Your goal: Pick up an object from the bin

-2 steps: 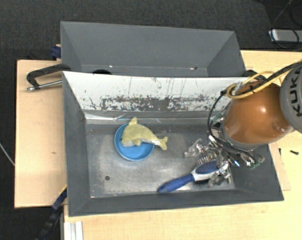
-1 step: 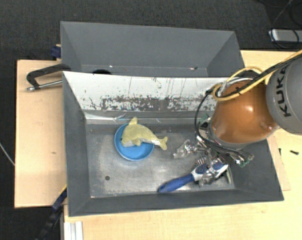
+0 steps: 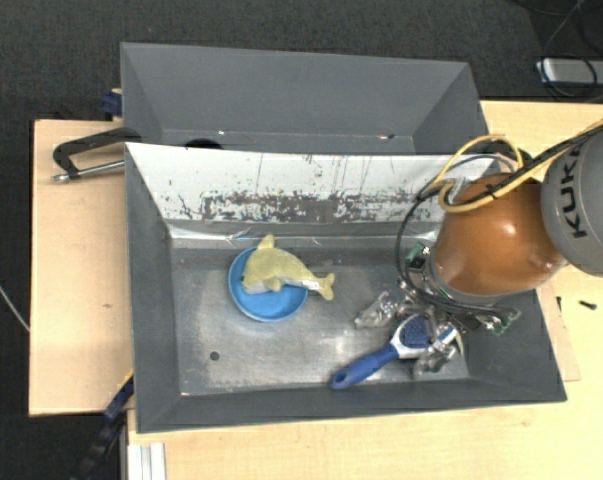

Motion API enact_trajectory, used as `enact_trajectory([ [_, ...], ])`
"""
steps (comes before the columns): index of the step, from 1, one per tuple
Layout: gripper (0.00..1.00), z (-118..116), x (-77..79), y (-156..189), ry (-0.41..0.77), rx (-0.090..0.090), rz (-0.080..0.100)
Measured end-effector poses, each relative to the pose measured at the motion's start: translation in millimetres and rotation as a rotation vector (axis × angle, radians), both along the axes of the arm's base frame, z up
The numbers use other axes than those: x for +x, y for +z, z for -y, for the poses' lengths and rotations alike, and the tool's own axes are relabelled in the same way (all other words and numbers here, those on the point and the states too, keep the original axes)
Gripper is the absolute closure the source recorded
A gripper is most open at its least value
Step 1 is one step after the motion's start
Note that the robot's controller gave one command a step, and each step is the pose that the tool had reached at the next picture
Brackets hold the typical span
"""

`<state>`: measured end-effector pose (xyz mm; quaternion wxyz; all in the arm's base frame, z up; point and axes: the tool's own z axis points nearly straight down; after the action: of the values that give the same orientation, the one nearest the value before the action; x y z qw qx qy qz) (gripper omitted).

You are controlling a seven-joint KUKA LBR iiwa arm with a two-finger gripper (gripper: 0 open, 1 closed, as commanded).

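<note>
At the four o'clock corner of the bin [image 3: 151, 298], your gripper [image 3: 419, 328] hangs over the head of a blue brush [image 3: 366, 368]. The brush's long axis runs two to eight o'clock, with the handle pointing toward eight, away from the gripper. You cannot tell whether the gripper is wide or narrow. A yellow dolphin [image 3: 281, 273] lies on a blue bowl [image 3: 266, 306] well apart, toward nine.
</note>
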<state>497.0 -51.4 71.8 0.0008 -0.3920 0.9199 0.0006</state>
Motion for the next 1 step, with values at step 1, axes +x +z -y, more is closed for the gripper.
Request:
enact_trajectory([
  [1,0.00,-42.4,-1.3,1.0,-0.223,-0.002,0.004],
])
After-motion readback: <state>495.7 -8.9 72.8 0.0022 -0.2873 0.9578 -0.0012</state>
